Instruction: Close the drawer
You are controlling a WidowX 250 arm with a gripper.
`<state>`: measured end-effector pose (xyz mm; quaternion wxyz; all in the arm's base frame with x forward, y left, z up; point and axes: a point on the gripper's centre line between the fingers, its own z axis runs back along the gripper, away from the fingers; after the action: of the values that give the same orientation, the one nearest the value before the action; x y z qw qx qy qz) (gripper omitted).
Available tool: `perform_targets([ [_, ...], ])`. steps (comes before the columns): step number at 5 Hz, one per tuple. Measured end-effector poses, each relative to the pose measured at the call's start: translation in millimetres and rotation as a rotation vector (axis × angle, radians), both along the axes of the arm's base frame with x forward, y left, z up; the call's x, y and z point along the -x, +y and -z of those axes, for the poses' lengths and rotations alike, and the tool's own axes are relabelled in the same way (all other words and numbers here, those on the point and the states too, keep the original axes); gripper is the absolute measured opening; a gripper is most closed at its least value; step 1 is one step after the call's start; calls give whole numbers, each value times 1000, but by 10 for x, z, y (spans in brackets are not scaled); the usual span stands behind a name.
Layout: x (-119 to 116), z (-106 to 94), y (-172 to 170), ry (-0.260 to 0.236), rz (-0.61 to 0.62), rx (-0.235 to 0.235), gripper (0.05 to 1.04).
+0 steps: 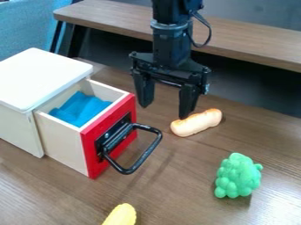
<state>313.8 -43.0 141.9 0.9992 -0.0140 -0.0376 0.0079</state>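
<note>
Fingers [188,101] hang spread apart, the open drawer [61,143] near, view-left.

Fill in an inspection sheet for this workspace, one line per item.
Surface: wood-grain tabletop, glare toward the lower right; spills, nothing seen.
Job's things: drawer pulled partly out of the white-topped cabinet; black handle sticks out; blue item inside.
Clutter: bread-like roll near the jaws, contact unclear; green bumpy toy; yellow item at the bottom edge.
Gripper: above the table, beyond the handle; jaws apart, holding nothing.
Cables: one black cable looping beside the arm; on the tabletop, nothing seen.
Surroundings: wooden bench behind; blue fabric upper left.
</note>
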Motion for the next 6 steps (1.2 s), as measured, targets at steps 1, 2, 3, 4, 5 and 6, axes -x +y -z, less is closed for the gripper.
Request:
perform_targets([
  [1, 6, 103, 6, 34, -8, -4, 999],
  [2, -5, 287, 14, 90, -28, -11, 999],
  [3, -33, 335, 77, 89, -43, -17, 999],
  [4, -1, 421, 187, 95, -54, -20, 999],
  [5, 11, 471, 359, 94, -64, -39, 999],
  [6, 21, 508, 522, 90, -70, -75, 999],
])
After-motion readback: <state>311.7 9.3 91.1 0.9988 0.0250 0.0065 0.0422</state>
